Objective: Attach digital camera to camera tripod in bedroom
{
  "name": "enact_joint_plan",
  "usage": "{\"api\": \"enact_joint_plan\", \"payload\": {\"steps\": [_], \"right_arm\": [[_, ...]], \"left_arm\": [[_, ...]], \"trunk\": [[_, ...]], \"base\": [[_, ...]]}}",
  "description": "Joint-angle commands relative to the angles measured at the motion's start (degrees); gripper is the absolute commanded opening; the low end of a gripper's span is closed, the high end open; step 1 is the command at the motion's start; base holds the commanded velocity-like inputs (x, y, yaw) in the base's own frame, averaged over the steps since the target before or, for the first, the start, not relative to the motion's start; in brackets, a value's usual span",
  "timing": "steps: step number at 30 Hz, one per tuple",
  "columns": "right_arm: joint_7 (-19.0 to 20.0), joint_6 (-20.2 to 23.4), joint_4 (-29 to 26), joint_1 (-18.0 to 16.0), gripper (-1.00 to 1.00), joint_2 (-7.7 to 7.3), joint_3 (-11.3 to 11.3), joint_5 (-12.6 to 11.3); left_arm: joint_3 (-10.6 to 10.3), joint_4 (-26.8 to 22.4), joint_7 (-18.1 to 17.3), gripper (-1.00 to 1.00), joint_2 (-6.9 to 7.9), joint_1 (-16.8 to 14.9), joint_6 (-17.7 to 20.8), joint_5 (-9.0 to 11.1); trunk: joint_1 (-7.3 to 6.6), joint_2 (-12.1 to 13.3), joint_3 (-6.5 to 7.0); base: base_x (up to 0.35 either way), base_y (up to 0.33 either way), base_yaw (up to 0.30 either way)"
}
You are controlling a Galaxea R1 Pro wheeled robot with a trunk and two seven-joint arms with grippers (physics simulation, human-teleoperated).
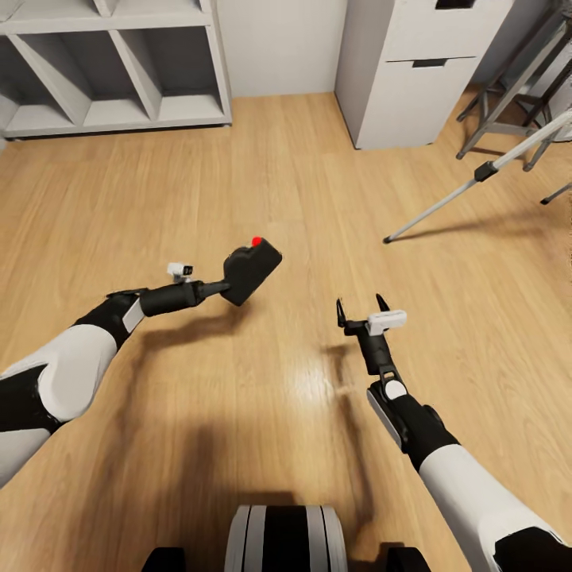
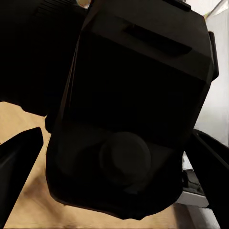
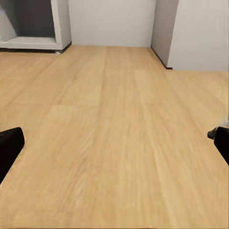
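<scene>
Head view: left fingers [image 1: 232, 287] clamp one digital camera [image 1: 253, 270]; right fingers [image 1: 361, 311] apart.

Grey cube shelf [image 1: 111, 71] stands on the wood floor [image 1: 262, 183] against the far wall [image 1: 278, 44]. White drawer cabinet [image 1: 413, 71] beside it, apart. Grey stool [image 1: 508, 103] right of cabinet.

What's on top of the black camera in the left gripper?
A bright red round button sits on top of the small black digital camera, held in the left gripper. The camera's underside faces away in the head view, so it is hidden.
</scene>
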Motion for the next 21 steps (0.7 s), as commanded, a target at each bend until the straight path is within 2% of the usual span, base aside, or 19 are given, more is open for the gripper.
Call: {"api": "enact_joint_plan", "payload": {"steps": [1,2,4,7,14,21], "right_arm": [[-0.47,-0.16,0.02,0.05,1.00,-0.09,1.17,-0.32],[-0.51,-0.16,0.02,0.23,1.00,-0.09,2.26,-0.32],[-0.55,-0.16,0.02,0.38,1.00,-0.10,3.23,-0.32],[-0.57,-0.14,0.02,0.54,1.00,-0.10,3.86,-0.32],[-0.48,-0.37,0.02,1.31,1.00,-0.10,4.25,-0.32],[-0.42,-0.44,-0.04,1.96,1.00,-0.10,4.29,-0.32]], "left_arm": [[-0.23,0.14,-0.29,-1.00,-0.31,-0.03,0.07,-0.61],[-1.97,0.43,-0.29,-1.00,-0.77,-0.03,-0.59,-0.62],[-3.76,0.84,-0.29,-1.00,-1.21,-0.03,-1.20,-0.62],[-4.94,1.79,-0.29,-1.00,-1.60,-0.03,-1.60,-0.63],[-5.76,4.16,-0.29,-1.00,-1.81,-0.03,-1.97,-0.62],[-5.98,4.51,-0.29,-1.00,-1.73,-0.03,-1.94,-0.61]], "trunk": [[-0.03,0.00,0.20],[-0.06,0.02,0.42],[-0.11,0.04,0.86],[-0.19,0.08,1.53],[-0.37,0.18,3.08],[-0.55,0.27,4.63]], "base": [[0.000,0.000,0.000],[0.000,0.000,0.000],[0.000,0.000,0.000],[0.000,0.000,0.000],[0.000,0.000,0.000],[0.000,0.000,0.000]]}}
